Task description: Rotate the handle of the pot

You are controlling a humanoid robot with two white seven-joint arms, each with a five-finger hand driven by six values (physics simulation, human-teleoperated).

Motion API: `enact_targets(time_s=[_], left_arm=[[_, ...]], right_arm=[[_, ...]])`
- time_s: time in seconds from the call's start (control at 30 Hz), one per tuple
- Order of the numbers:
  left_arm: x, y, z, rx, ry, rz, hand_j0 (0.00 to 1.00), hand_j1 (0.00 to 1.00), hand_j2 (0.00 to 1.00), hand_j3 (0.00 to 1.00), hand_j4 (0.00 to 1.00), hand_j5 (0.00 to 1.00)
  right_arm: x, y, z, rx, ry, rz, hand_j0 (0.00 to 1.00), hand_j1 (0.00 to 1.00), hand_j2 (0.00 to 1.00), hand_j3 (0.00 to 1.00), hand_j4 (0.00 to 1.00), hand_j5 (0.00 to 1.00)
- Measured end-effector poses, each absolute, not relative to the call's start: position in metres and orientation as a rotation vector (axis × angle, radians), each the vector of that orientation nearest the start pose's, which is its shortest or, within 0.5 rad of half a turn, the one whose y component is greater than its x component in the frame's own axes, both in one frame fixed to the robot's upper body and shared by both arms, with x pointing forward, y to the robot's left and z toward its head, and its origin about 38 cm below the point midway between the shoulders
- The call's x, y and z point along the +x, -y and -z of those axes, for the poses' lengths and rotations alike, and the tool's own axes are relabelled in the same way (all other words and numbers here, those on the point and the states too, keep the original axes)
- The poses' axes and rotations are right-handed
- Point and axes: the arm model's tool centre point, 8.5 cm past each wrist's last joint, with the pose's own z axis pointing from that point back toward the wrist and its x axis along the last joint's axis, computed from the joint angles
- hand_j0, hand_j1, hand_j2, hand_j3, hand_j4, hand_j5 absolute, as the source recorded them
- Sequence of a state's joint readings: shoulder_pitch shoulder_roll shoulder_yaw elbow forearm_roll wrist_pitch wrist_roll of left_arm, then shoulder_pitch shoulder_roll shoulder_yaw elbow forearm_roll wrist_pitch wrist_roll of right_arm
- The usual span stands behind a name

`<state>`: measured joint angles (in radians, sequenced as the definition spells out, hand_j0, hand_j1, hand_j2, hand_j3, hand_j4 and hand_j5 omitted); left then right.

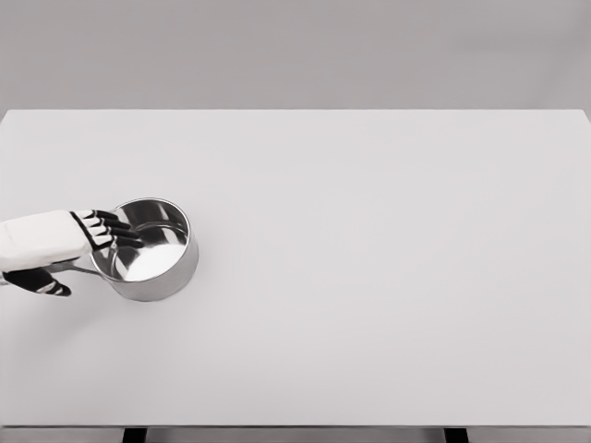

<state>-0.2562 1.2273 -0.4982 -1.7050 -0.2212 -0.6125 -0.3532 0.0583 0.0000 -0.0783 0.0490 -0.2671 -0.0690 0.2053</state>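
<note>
A shiny steel pot [152, 251] stands on the white table [369, 277] at the left. Its thin handle [81, 269] points left and is mostly hidden under my left hand [88, 254]. That hand comes in from the left edge. Its black-tipped fingers [115, 230] lie stretched out over the pot's left rim, and the thumb [48, 285] sits below the handle. The fingers are straight, not curled around anything. I cannot tell whether the palm touches the handle. The right arm does not show.
The table's front edge runs along the bottom of the picture, with two dark legs [135, 434] below it. A grey wall stands behind the far edge.
</note>
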Motion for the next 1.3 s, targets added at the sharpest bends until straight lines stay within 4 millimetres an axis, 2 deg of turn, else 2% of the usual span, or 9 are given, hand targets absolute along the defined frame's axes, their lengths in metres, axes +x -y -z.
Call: enact_targets(time_s=[0.8, 1.3], left_arm=[[0.345, -0.405, -0.216, 0.364, 1.281, 1.999, 1.00, 1.00, 1.00, 1.00, 1.00, 1.00], [0.347, -0.413, -0.222, 0.394, 1.264, 1.997, 1.00, 1.00, 1.00, 1.00, 1.00, 1.00]], right_arm=[[-0.043, 0.256, 0.259, 0.090, 0.012, 0.346, 1.00, 1.00, 1.00, 1.00, 1.00, 1.00], [-0.043, 0.256, 0.259, 0.090, 0.012, 0.346, 1.00, 1.00, 1.00, 1.00, 1.00, 1.00]])
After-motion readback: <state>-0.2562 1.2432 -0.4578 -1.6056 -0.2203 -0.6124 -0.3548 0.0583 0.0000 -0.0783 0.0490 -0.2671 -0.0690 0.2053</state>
